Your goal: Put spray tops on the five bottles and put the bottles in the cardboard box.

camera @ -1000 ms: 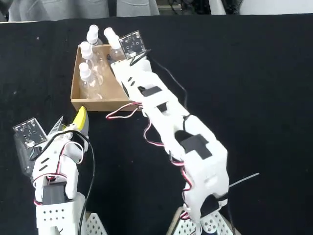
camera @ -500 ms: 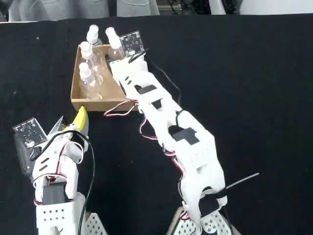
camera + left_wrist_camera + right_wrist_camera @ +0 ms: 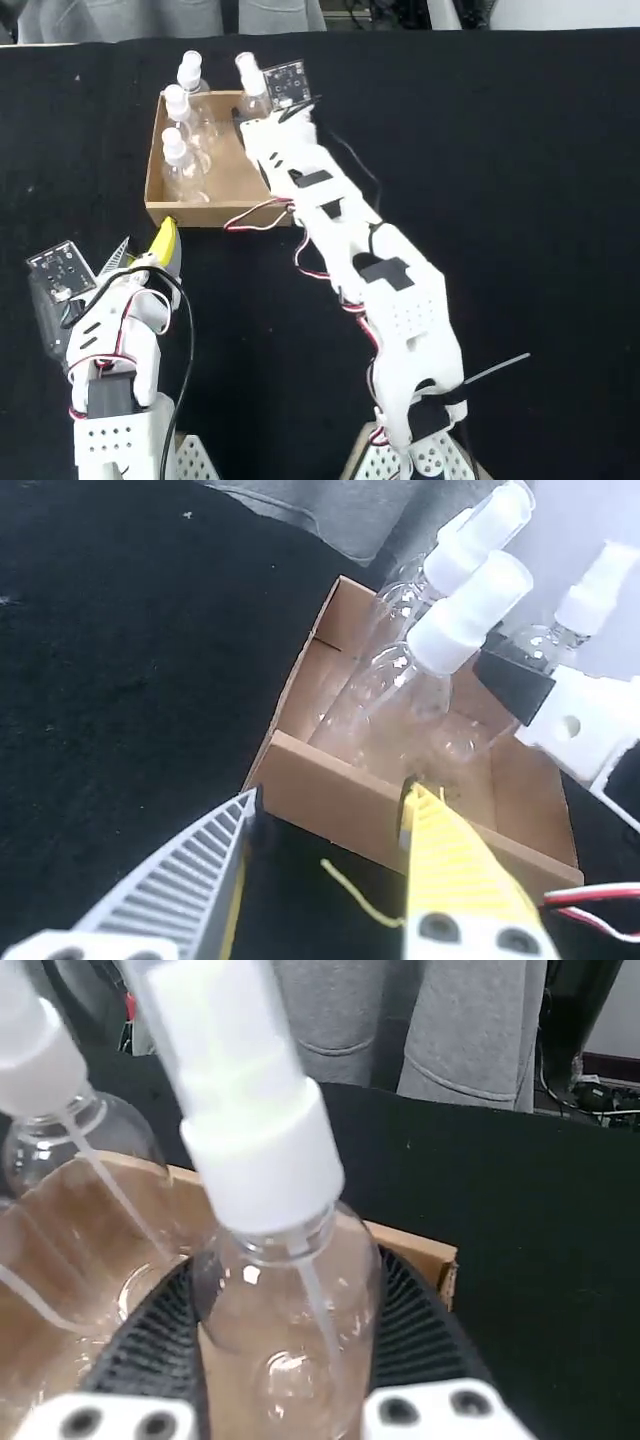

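The right claw (image 3: pixel 285 1355) is gripping a spray-topped bottle (image 3: pixel 248 82) by its body and is holding it at the far right corner of the cardboard box (image 3: pixel 200 213). Three other topped bottles (image 3: pixel 177 100) are standing inside the box, along its left side. The left claw (image 3: pixel 332 800) is half open, holding nothing, just beside the near wall of the box, over the black surface (image 3: pixel 500 150).

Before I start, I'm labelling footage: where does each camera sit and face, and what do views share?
High view: fixed above the table, looking down at the cardboard box; shows left arm and right arm.
Left wrist view: on the left wrist, facing the box; the open left gripper frames it.
Right wrist view: on the right wrist, facing over the box; the right gripper clamps a bottle.
Shared: all three show the box and that held bottle.
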Available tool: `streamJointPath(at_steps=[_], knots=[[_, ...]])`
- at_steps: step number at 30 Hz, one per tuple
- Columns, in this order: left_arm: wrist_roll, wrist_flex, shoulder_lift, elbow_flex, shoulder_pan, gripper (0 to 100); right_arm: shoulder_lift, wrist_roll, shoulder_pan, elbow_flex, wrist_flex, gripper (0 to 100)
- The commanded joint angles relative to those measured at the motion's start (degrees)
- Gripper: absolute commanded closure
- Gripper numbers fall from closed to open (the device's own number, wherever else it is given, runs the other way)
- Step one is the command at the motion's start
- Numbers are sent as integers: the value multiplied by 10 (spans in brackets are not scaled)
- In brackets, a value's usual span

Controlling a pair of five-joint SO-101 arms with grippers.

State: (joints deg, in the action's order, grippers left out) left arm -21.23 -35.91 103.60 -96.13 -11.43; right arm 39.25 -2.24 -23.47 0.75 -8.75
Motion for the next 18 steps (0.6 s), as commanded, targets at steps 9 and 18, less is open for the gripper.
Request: streamJointPath(at_steps=[9,18], knots=[[5,-3,7,-13,-6,784,-12,-2,18,39,-16,962],[5,-3,7,-13,-6,784,-11,-2,18,38,-13,956]])
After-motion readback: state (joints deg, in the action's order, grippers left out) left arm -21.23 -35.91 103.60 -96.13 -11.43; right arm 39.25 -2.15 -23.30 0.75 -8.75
